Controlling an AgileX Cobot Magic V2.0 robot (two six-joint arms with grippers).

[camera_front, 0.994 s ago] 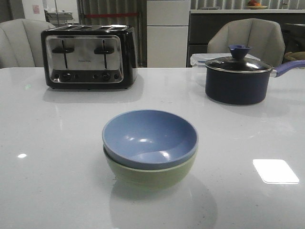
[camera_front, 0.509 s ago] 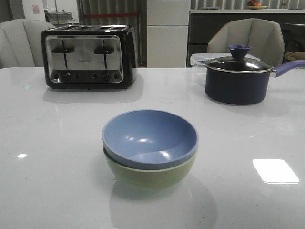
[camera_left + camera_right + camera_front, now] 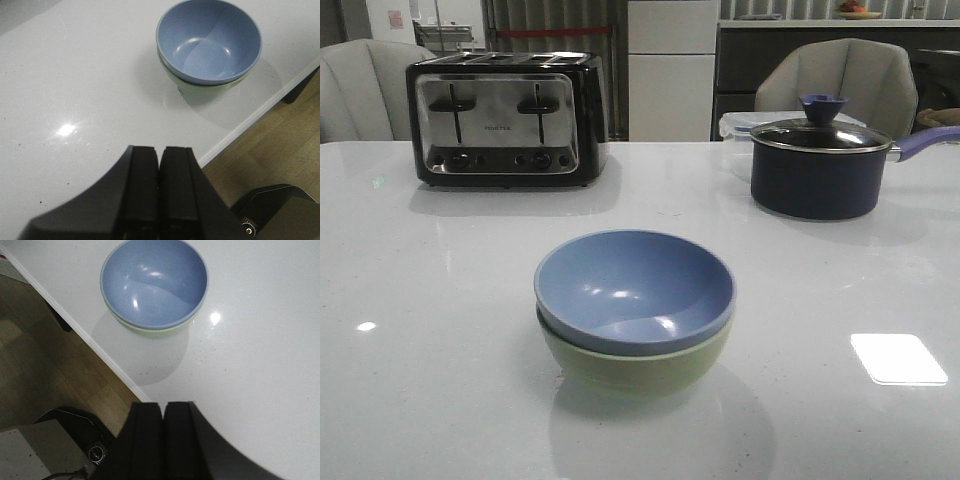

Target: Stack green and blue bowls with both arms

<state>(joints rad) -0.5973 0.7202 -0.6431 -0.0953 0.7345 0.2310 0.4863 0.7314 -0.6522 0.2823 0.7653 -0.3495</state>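
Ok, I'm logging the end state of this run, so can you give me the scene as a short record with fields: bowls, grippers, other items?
bowls: blue bowl nested inside green bowl, both upright, stack near the table's front edge
stack contents: blue bowl is empty
left gripper: shut, holding nothing, clear of the bowls
right gripper: shut, holding nothing, clear of the bowls
other items: toaster at back left; dark saucepan with lid on at back right
task state: bowls look stacked

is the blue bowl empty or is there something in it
Empty: the blue bowl, nested in the green bowl, shows only bare interior with light glints.
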